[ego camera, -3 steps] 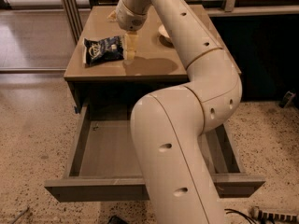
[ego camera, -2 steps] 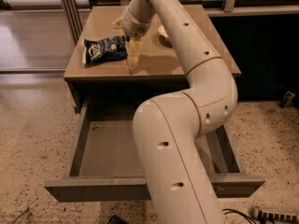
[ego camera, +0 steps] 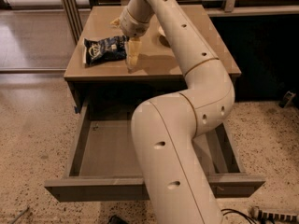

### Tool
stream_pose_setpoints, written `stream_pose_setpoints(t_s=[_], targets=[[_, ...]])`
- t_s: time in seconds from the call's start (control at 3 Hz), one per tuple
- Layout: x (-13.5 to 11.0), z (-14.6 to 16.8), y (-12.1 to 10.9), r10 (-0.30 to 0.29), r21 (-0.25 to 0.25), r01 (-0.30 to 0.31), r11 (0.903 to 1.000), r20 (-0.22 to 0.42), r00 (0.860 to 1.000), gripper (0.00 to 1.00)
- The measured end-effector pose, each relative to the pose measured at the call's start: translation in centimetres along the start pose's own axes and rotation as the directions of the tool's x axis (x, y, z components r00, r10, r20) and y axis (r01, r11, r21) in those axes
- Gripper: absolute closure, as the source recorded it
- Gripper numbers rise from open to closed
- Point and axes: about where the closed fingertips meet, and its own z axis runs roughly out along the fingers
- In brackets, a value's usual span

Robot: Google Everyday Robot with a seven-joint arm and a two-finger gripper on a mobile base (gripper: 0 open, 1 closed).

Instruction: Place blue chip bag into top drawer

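The blue chip bag (ego camera: 104, 50) lies flat on the tan cabinet top (ego camera: 196, 55), near its front left. My gripper (ego camera: 131, 56) points down at the cabinet top, right at the bag's right end, touching or almost touching it. The bag is not lifted. The top drawer (ego camera: 93, 190) is pulled wide open below the cabinet top, and its grey-brown inside shows nothing in it. My arm (ego camera: 187, 139) crosses in front and hides part of the drawer's right half.
A white bowl (ego camera: 161, 31) stands on the cabinet top behind my arm, mostly hidden. Metal posts (ego camera: 70, 8) stand at the back left. Speckled floor (ego camera: 32, 143) surrounds the cabinet. A cable and power strip (ego camera: 271, 213) lie at the bottom right.
My gripper has come down a little and closer to the right end of the bag. The bag and the drawer have not moved.
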Motion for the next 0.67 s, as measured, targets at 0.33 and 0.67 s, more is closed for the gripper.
stream_pose_setpoints(t_s=[0.33,0.67], targets=[[-0.86,1.99,0.06,-0.055,-0.03,0.056,0.998,0.017,0.998,0.0],[-1.26,2.62,0.39,-0.064,-0.05,0.066,0.9966,0.031,0.997,0.0]])
